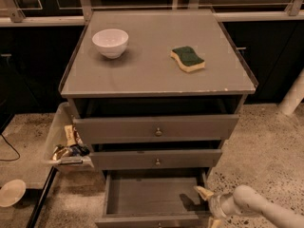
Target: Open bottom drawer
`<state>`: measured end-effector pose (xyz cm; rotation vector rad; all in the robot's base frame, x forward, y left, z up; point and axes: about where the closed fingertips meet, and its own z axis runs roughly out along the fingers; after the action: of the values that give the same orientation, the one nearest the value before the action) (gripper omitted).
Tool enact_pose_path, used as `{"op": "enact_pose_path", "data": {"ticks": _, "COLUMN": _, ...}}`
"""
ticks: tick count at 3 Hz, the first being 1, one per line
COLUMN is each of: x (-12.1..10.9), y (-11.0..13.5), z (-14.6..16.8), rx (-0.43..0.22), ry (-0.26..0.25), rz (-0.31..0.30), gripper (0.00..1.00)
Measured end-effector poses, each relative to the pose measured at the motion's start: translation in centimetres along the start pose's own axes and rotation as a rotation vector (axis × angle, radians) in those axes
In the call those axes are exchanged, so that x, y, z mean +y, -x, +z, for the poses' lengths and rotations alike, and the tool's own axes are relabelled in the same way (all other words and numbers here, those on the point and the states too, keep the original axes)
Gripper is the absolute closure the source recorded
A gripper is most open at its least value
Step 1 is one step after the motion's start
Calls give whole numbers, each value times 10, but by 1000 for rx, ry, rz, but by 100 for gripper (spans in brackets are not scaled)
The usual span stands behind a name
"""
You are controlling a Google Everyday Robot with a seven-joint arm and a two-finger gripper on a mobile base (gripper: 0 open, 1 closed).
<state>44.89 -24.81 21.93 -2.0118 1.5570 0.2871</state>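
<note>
Floor at the lower left of the frame holds a pale round plate [10, 193], cut by the frame edge. Just right of it a clear bin [57, 132] leans against the left side of the desk [156, 77], with wrappers and small packets inside. On the grey desk top a white bowl [110, 42] stands at the upper left, upright. The green and yellow sponge [188, 59] lies well apart from it toward the upper right.

Below the top, three grey drawer fronts are stacked. The top drawer [156, 127] has a round knob at its centre and a dark gap above it. The middle drawer [156, 159] is narrower, also with a centre knob. The bottom drawer [142, 196], at the lower centre of the frame, stands pulled out, so its plain grey inside shows. Its front runs along the bottom edge of the frame.

At the lower right the pincer [209, 205] sits at the right front corner of that drawer, on a white arm [256, 208] that reaches in from the right. It is wide open. A white post [292, 96] stands on the speckled floor at the right edge.
</note>
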Motion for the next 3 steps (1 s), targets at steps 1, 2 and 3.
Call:
{"op": "enact_pose_path", "data": {"ticks": 1, "x": -2, "y": 12, "z": -32, "rx": 16, "ry": -4, "rz": -26, "gripper": 0}}
{"op": "enact_pose_path", "data": {"ticks": 2, "x": -2, "y": 29, "z": -69, "rx": 30, "ry": -38, "rz": -63, "gripper": 0}}
{"op": "enact_pose_path", "data": {"ticks": 3, "x": 0, "y": 49, "z": -120, "rx": 25, "ry": -103, "rz": -104, "gripper": 0}}
